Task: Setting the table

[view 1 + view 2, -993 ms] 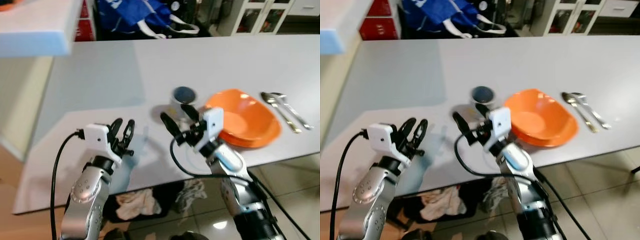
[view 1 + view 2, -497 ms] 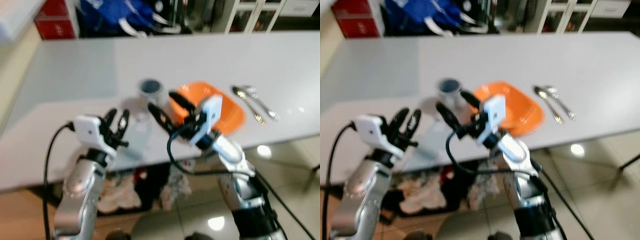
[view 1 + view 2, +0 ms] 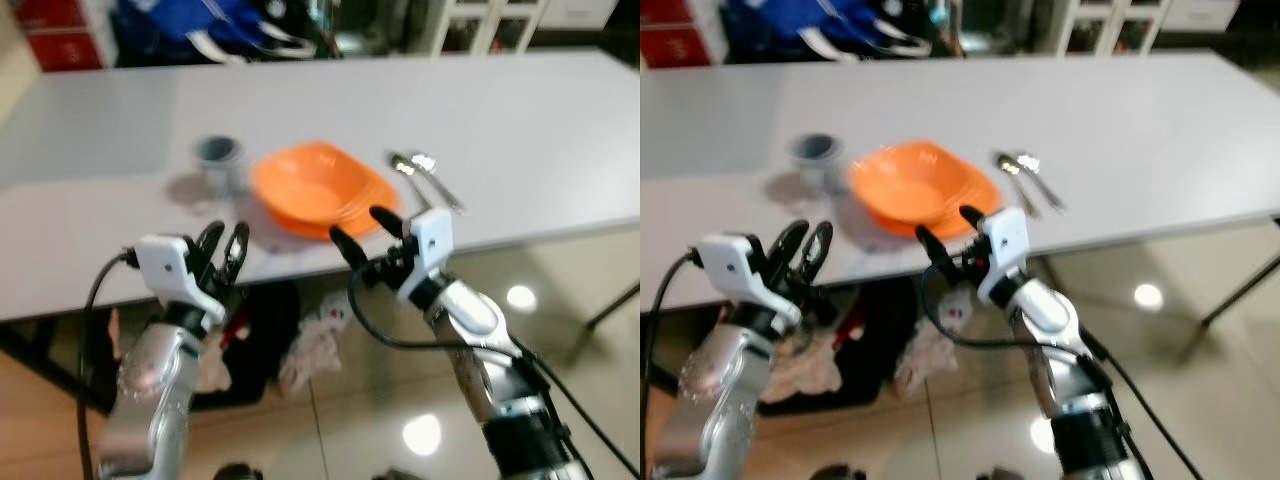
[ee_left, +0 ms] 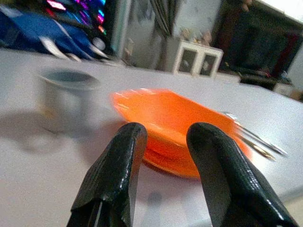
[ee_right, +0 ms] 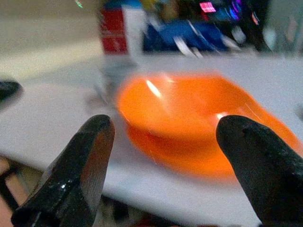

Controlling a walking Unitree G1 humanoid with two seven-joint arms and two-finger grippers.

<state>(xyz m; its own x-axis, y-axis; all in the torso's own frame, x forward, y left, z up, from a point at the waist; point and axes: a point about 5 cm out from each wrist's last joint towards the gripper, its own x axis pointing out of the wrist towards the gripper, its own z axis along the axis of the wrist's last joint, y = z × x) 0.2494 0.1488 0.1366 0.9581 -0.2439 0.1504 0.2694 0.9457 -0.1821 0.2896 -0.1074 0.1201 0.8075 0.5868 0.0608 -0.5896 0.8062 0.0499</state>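
Observation:
An orange bowl on an orange plate [image 3: 315,188] stands near the front edge of the white table [image 3: 520,120]. A grey cup [image 3: 217,160] is to its left, and a spoon and fork [image 3: 425,180] lie to its right. My left gripper [image 3: 224,232] hovers in front of the table edge below the cup, fingers slightly apart with nothing between them; its wrist view faces the cup [image 4: 64,99] and bowl [image 4: 175,123]. My right gripper [image 3: 357,225] is wide open and empty just before the bowl [image 5: 189,118], at the table edge.
A blue bag [image 3: 230,20], red boxes [image 3: 60,20] and a white cabinet [image 3: 480,15] stand behind the table. Crumpled cloths [image 3: 310,350] lie on the shiny tiled floor [image 3: 420,430] under the table. A dark table leg [image 3: 610,300] slants at the right.
The whole view has shifted: the table now sits farther away and its things lie more to the left. Both grippers, earlier over the tabletop, are now at its front edge, still empty.

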